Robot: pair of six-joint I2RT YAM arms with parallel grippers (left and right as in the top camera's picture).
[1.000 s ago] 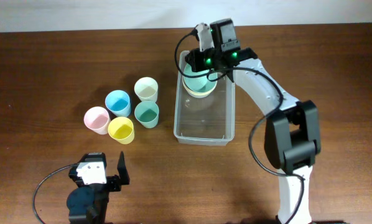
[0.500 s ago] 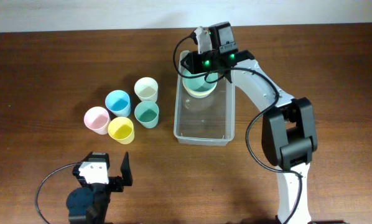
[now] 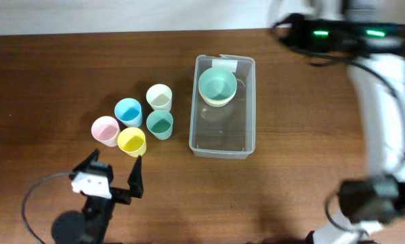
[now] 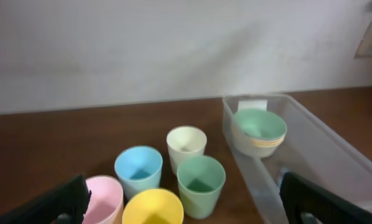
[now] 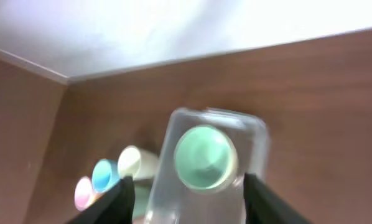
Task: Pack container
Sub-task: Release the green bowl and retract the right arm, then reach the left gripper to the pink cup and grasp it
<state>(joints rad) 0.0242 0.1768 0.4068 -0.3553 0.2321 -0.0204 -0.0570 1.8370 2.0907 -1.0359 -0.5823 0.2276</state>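
Now the right gripper (image 5: 187, 186) has let go and pulled far up and away from the container (image 3: 223, 132). A moment ago it was low over the far end of the container, right at the green bowl (image 3: 218, 86). Its two fingers are about half open and hold nothing. The green bowl sits inside the container, at the end with the white label, on top of what looks like more bowls. The container lies in the middle of the table (image 3: 53, 74), and its near half is bare. So the bowls look packed. The cups (image 3: 160, 124) stand in a bunch just to the left of the container, and none is inside yet. The left gripper (image 3: 113, 177) has come a bit closer to them, near the yellow cup (image 3: 131, 141). Its fingers are apart and empty too. I think the cups come next.
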